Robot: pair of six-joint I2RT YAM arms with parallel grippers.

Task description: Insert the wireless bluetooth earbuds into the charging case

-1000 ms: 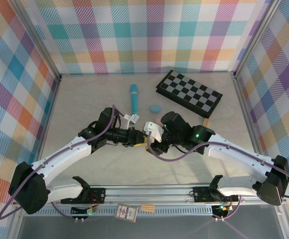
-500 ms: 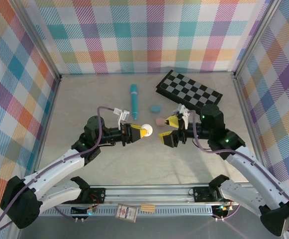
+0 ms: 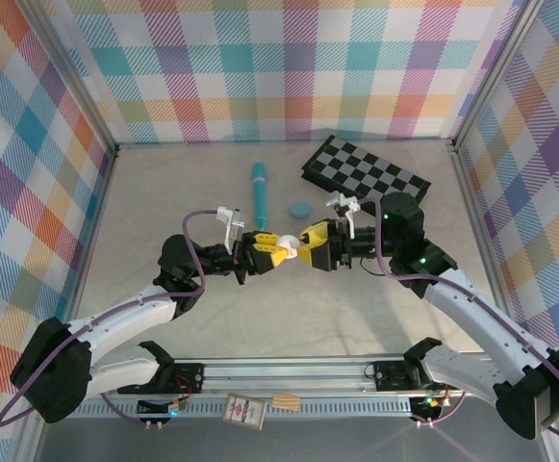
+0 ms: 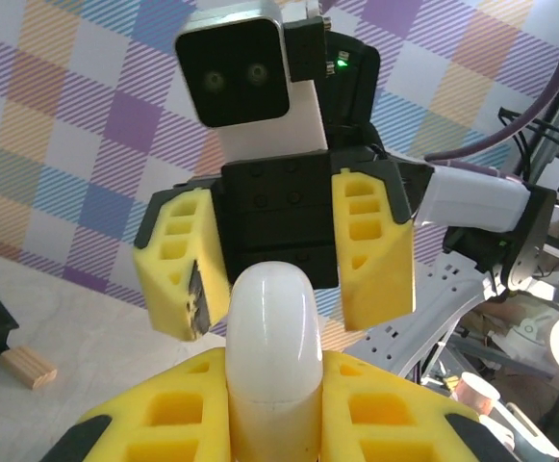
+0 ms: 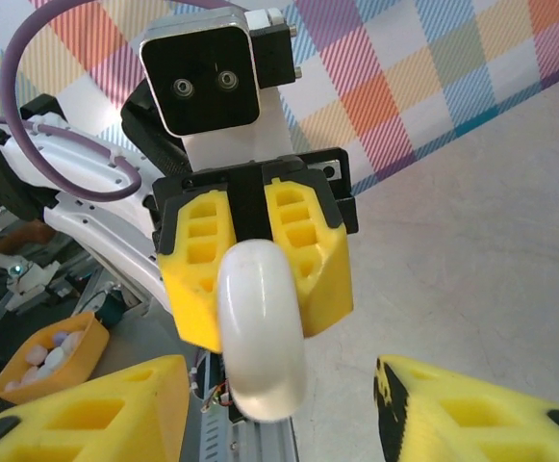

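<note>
A closed white oval charging case [image 3: 286, 244] hangs above the table's middle, my left gripper [image 3: 276, 248] shut on its lower half. In the left wrist view the case [image 4: 270, 318] stands up between my yellow fingers [image 4: 154, 423]. My right gripper [image 3: 305, 243] faces it nose to nose, open, its jaws on either side of the case's free end with gaps on both sides. The right wrist view has the case [image 5: 260, 327] just beyond my spread fingers [image 5: 115, 409]. The earbuds are out of view.
A teal pen [image 3: 259, 192] and a light blue oval case [image 3: 300, 209] lie behind the grippers. A folded checkerboard [image 3: 366, 178] sits back right. A small wooden block [image 4: 29, 367] lies on the table. Beyond the table's near edge stands an orange bin [image 5: 53, 358] of small pale pieces.
My right gripper swung up and left to meet the left one, and its jaws narrowed round the case's end. The left gripper rose and turned, still holding the case.
</note>
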